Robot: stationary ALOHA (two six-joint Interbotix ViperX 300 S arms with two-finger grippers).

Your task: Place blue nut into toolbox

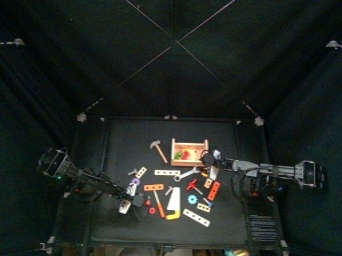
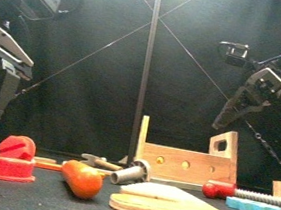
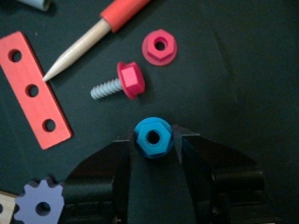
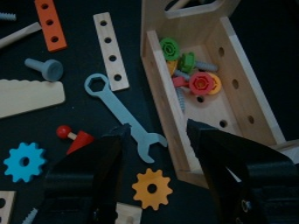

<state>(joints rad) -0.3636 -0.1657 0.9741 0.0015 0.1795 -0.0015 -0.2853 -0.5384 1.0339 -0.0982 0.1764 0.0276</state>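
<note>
Lower middle of the left wrist frame: blue nut point(image 3: 152, 137) sat between the left gripper point(image 3: 152, 162) fingers, pinched.
Toolbox: upper right of the right wrist frame point(image 4: 251, 83), open, small parts already inside; centre of the top frame point(image 1: 190, 153).
Right gripper point(image 4: 163, 144): fingers spread, empty, over the blue wrench point(image 4: 126, 114) beside the box wall.
Step in hand, judged: keep the pinch firm, lift clear of the red bolt point(image 3: 121, 82) and pink nut point(image 3: 159, 46), release over the opening.
Views: only the left wrist frame showed the nut; the right wrist and top frames showed the box's contents.
Counter point(image 1: 127, 140): black.
</note>
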